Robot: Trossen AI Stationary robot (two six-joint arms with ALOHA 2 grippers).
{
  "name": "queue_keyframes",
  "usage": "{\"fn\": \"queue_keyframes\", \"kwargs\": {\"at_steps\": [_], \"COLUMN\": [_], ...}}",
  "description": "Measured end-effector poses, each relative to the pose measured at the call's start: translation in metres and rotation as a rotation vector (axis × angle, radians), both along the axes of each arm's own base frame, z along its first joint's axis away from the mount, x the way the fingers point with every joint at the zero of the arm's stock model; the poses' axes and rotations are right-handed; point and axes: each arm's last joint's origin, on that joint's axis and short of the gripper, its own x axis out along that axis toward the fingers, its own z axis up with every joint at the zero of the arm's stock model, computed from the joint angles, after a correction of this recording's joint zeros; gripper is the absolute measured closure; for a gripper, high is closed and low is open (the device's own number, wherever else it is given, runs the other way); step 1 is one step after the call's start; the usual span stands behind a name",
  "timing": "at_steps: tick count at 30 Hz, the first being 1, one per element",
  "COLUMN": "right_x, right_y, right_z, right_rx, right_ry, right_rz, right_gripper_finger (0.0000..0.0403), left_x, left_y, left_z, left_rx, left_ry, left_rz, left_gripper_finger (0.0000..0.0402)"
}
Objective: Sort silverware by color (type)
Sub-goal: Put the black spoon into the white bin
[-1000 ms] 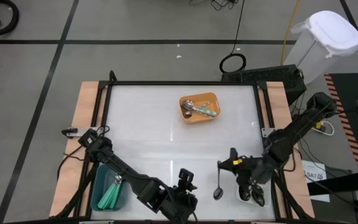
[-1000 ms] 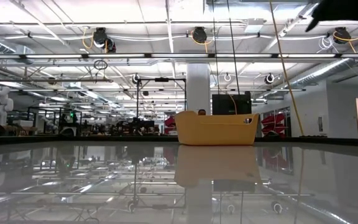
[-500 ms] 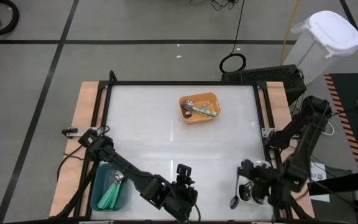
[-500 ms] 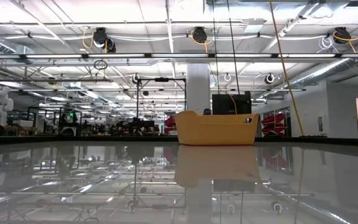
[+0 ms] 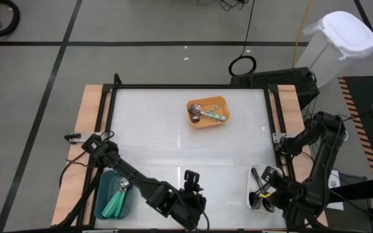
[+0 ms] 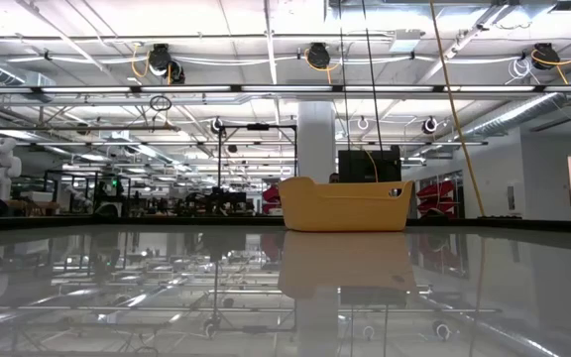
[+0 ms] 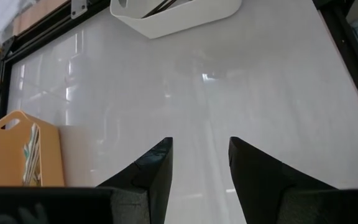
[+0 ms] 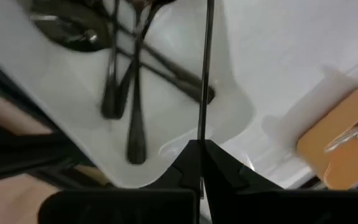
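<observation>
The right pincer [image 8: 199,163] is clenched on the thin handle of a black spoon [image 8: 206,68], holding it over the white tray [image 5: 254,194] at the counter's near right corner, where other black spoons [image 8: 120,74] already lie crossed over one another. The left pincer [image 7: 199,163] waits with its fingers [image 7: 157,163] apart and nothing between them, high over the near edge of the counter [image 5: 154,129], well apart from the white tray. Beside that arm, at the near left corner, the teal tray [image 5: 103,194] holds the teal-handled spoons [image 5: 116,202]. Far across the counter the orange tray [image 5: 222,103] carries a few mixed spoons [image 5: 206,114].
</observation>
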Motion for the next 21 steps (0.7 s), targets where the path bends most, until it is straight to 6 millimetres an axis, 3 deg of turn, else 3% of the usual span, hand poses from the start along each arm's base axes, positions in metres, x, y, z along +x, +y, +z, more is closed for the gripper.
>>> {"fn": "queue_keyframes", "kwargs": {"at_steps": [8,21], "right_x": [-0.003,-0.009], "right_y": [-0.002,-0.012], "right_z": [0.0,-0.03], "right_rx": [-0.018,-0.064], "right_ry": [0.007,0.086], "right_rz": [-0.045,-0.112], "right_gripper_finger": [0.0403,0.0397], "left_x": [0.006,0.009], "left_y": [0.01,0.014], "left_z": [0.0,0.0], "left_rx": [0.008,0.007], "left_ry": [0.002,0.003], "left_rz": [0.014,0.021], "left_gripper_finger": [0.0245,0.0245]}}
